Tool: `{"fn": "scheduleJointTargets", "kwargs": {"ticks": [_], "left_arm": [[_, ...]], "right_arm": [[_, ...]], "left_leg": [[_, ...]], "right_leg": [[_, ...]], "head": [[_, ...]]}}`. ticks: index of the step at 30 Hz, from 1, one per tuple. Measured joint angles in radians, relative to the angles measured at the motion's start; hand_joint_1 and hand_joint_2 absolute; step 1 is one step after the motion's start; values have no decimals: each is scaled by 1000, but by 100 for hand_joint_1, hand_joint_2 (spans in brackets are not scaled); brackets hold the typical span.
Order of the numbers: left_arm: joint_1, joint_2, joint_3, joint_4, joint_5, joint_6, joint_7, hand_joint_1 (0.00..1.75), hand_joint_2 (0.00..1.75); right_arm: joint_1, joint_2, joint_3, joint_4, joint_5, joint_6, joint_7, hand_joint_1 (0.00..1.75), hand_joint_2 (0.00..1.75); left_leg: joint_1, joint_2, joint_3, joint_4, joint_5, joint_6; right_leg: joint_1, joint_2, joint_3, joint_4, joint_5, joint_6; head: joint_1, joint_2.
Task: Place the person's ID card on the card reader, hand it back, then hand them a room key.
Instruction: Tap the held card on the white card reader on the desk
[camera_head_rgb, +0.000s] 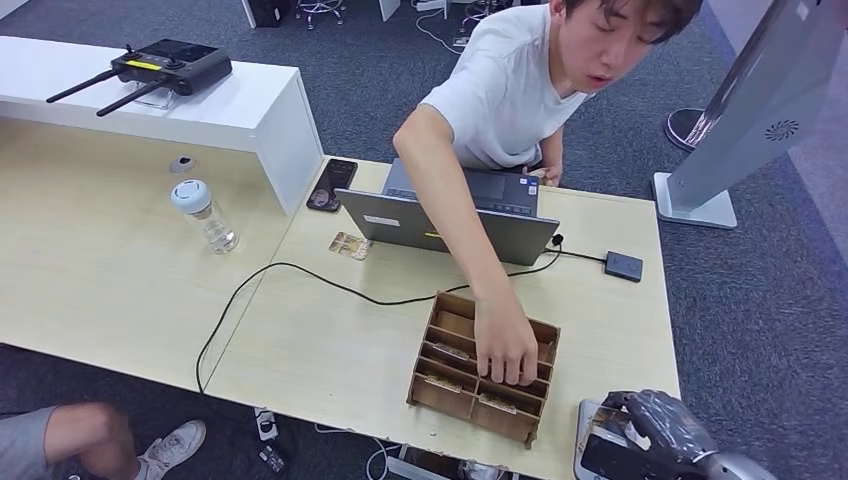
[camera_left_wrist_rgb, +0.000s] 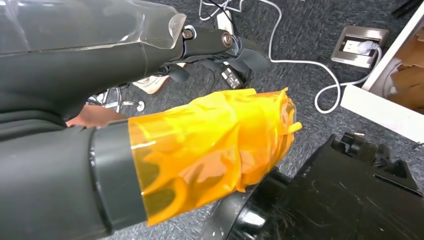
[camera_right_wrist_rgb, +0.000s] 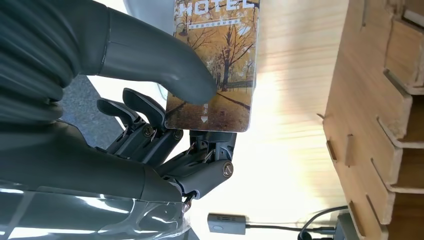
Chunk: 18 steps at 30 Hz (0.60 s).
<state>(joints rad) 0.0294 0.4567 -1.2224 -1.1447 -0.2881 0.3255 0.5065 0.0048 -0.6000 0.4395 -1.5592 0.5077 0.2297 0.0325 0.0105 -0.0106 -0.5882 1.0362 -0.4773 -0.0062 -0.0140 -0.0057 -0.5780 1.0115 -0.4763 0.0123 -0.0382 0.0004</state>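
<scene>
My right hand (camera_head_rgb: 655, 428) hovers at the table's near right corner, beside the wooden card box (camera_head_rgb: 437, 388). In the right wrist view this hand (camera_right_wrist_rgb: 150, 125) pinches a room key card (camera_right_wrist_rgb: 215, 65), printed with autumn trees and the word HOTEL, between thumb and fingers. A person leans over the table with a hand (camera_head_rgb: 505, 345) inside the box's compartments. A small dark adapter box (camera_head_rgb: 623, 266) lies on the table's right side, cabled to the laptop (camera_head_rgb: 450, 225); it is also the box past my fingers. My left hand (camera_left_wrist_rgb: 215, 145), thumb wrapped in orange film, hangs over the floor holding nothing.
A small patterned card (camera_head_rgb: 349, 245) lies left of the laptop, near a phone (camera_head_rgb: 331, 184) and a bottle (camera_head_rgb: 205, 215). A black cable (camera_head_rgb: 300, 272) crosses the table. A white object (camera_head_rgb: 588, 440) sits under my right hand. Another person's leg (camera_head_rgb: 90, 440) is at the lower left.
</scene>
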Motion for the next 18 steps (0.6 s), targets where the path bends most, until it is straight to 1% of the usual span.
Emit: {"fn": "scheduleJointTargets", "kwargs": {"ticks": [10,18], "left_arm": [[15,-14,40,6,-26,-16,-4,0,0],[22,-24,64,6,-46,-30,3,0,0]], "right_arm": [[4,0,-8,-9,75,-6,44,175,175],[-7,38,11,-1,151,-24,85,175,175]], "left_leg": [[0,0,0,0,0,0],[0,0,0,0,0,0]], "right_leg": [[0,0,0,0,0,0],[0,0,0,0,0,0]], "head": [[0,0],[0,0]]}}
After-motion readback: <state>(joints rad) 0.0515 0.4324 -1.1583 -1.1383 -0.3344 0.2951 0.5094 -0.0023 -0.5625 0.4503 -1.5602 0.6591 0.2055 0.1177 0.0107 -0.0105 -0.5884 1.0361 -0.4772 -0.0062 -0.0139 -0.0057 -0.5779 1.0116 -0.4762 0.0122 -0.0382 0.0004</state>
